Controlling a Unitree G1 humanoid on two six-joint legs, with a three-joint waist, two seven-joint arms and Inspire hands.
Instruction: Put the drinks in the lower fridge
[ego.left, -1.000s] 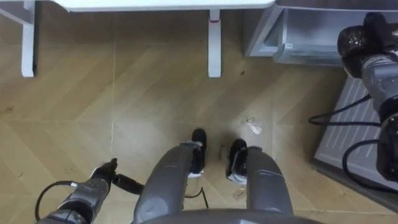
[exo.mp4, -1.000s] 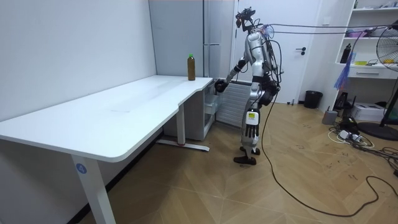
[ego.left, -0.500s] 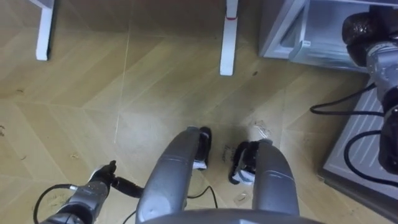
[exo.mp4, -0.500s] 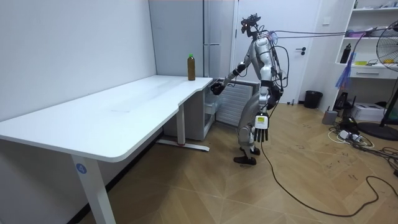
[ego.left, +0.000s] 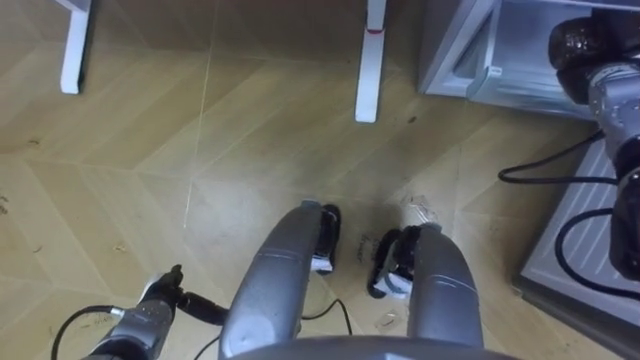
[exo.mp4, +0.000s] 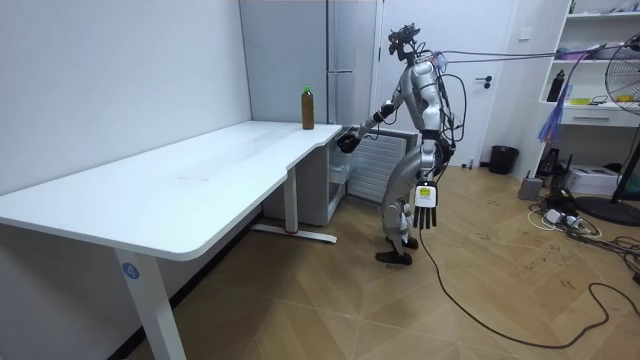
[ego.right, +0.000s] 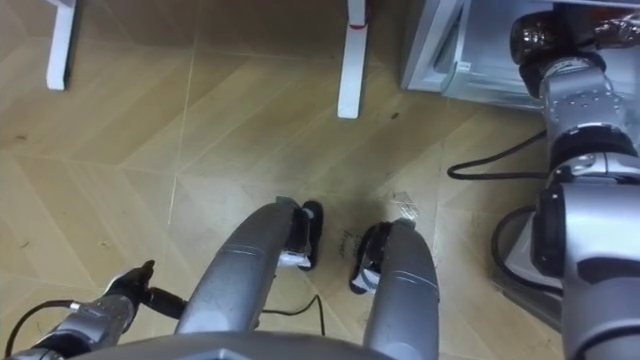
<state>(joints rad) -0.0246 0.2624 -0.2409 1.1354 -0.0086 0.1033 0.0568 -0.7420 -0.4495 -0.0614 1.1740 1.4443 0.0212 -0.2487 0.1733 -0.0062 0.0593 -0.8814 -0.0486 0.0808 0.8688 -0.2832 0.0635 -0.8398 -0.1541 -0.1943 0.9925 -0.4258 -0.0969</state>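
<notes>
1. The robot is standing just off the desk's (exo.mp4: 200, 180) fridge-side corner. Its right hand (ego.left: 575, 45) is moving at the open lower fridge (ego.left: 465, 50), holding a bottle.
2. The left hand (exo.mp4: 427, 212) is hanging by the thigh, fingers straight, carrying nothing.
3. Another drink, a bottle (exo.mp4: 308, 108), is standing upright at that same corner, apart from both hands.
4. This looks like the step of putting the held bottle in the fridge. It calls for lowering the bottle into the open lower fridge and letting go.
</notes>
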